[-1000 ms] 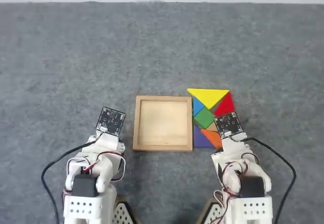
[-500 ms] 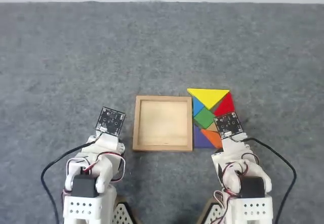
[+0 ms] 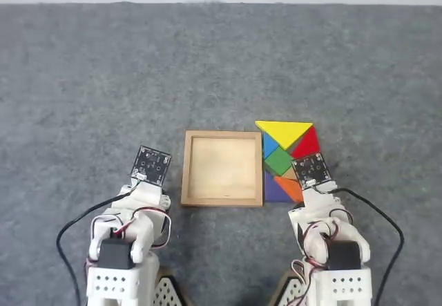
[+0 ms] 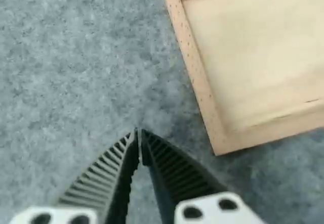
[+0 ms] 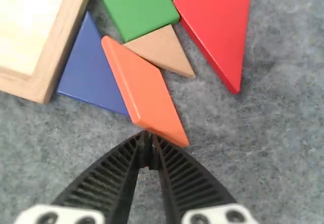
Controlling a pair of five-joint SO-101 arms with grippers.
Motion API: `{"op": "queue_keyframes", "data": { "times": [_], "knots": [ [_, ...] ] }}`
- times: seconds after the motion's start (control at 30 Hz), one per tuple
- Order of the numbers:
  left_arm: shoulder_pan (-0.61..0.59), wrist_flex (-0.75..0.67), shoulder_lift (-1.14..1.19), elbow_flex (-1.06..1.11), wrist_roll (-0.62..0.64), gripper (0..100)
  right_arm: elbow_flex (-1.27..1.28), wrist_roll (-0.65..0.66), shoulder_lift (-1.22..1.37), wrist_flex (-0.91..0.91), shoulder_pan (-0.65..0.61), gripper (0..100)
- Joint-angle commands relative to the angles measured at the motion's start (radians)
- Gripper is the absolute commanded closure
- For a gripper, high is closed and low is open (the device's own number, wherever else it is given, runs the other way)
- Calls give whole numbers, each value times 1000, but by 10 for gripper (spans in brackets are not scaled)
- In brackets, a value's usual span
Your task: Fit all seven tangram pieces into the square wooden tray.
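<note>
Grey felt covers the worktop (image 3: 221,64), and a pale wall runs along its far edge. Both arms stand at the near edge, folded low and extended forward.

1. The left arm (image 3: 138,213) angles slightly inward toward the square wooden tray (image 3: 221,201). The left end effector (image 4: 138,135) points down over bare felt, just beside the tray's near left corner and apart from the rim. Its ribbed fingers (image 4: 119,161) are pressed together with nothing between them.

2. The right arm (image 3: 321,226) extends straight forward over the tangram pieces. The right end effector (image 5: 147,138) is likewise pressed together and grips nothing. Its tip sits at the near corner of the orange parallelogram (image 5: 144,90); contact cannot be confirmed.

3. The tray lies flat between the two arms, its floor showing bare wood.

4. The pieces lie on the felt in a tight cluster against the tray's right rim. The yellow triangle (image 3: 284,132) is farthest from the arms. The red triangle (image 5: 220,24) is on the outer side. The light blue triangle (image 3: 268,144) and the green square (image 5: 137,6) are beside the rim. The tan triangle (image 5: 161,49) touches the green square and the parallelogram. The dark blue triangle (image 5: 88,75) lies against the tray's near right corner.
</note>
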Motion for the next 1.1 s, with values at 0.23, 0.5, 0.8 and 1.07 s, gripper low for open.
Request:
{"op": "queue_keyframes", "data": {
  "times": [0.23, 0.5, 0.8, 1.07],
  "knots": [
    [-3, 6, -25, -12, 8, 987, 5, 95, -21, -157, 91, 989],
    [-3, 6, -25, -12, 8, 987, -213, 204, -19, -130, 229, 989],
    [-3, 6, -25, -12, 8, 987, -414, 204, 265, -145, 102, 988],
    [-5, 6, -25, -12, 8, 987, -836, 101, 957, -171, 47, 935]
  ]
}}
